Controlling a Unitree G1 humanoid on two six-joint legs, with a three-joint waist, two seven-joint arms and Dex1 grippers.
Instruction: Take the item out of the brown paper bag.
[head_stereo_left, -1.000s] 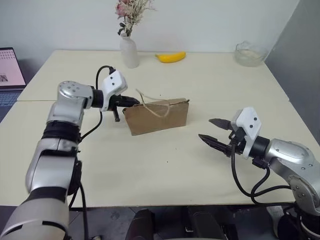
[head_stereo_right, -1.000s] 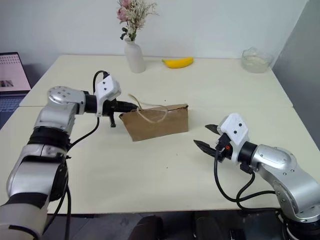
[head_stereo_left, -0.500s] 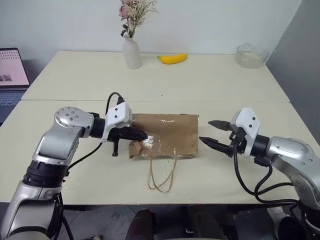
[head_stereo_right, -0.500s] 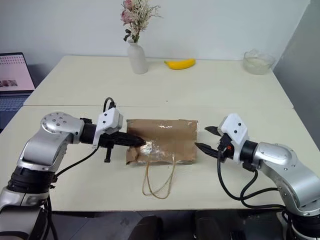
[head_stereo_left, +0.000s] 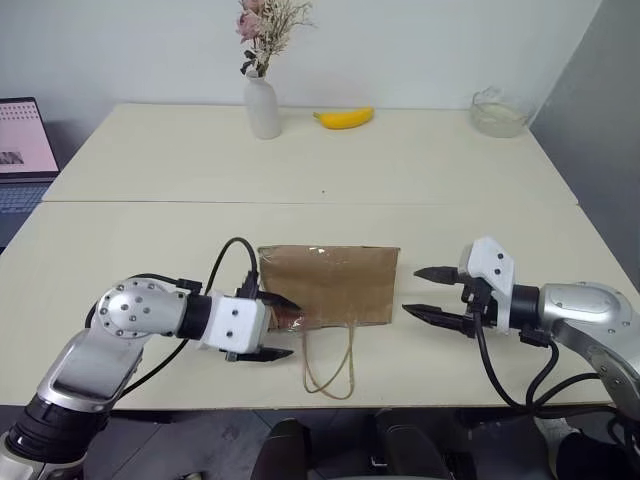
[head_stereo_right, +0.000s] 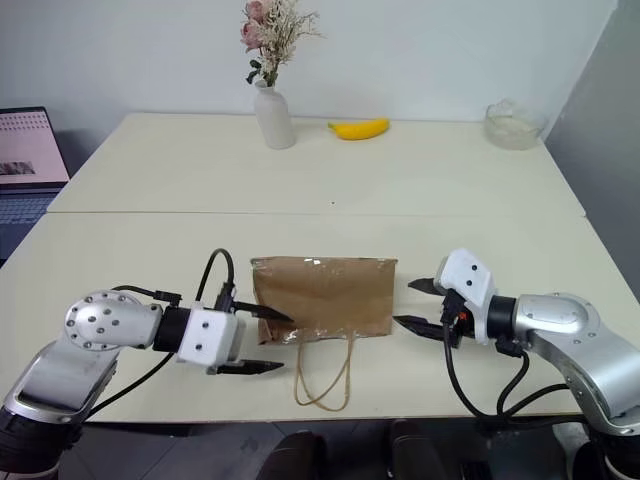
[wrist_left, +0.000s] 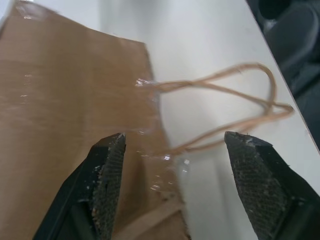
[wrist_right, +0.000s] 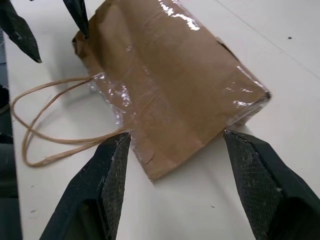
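Since the brown paper bag lies flat mid-table with the item hidden, both the left gripper and right gripper spread wide and empty, grabbing its loose handles probably just drags it.

pale table against a white wall; perhaps a grey wall at right.

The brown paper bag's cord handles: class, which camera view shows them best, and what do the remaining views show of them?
The right wrist view: both cord handles lie full length on the table, running from the brown paper bag. The left wrist view shows them close up; the head views show them as small loops toward the table's near edge.
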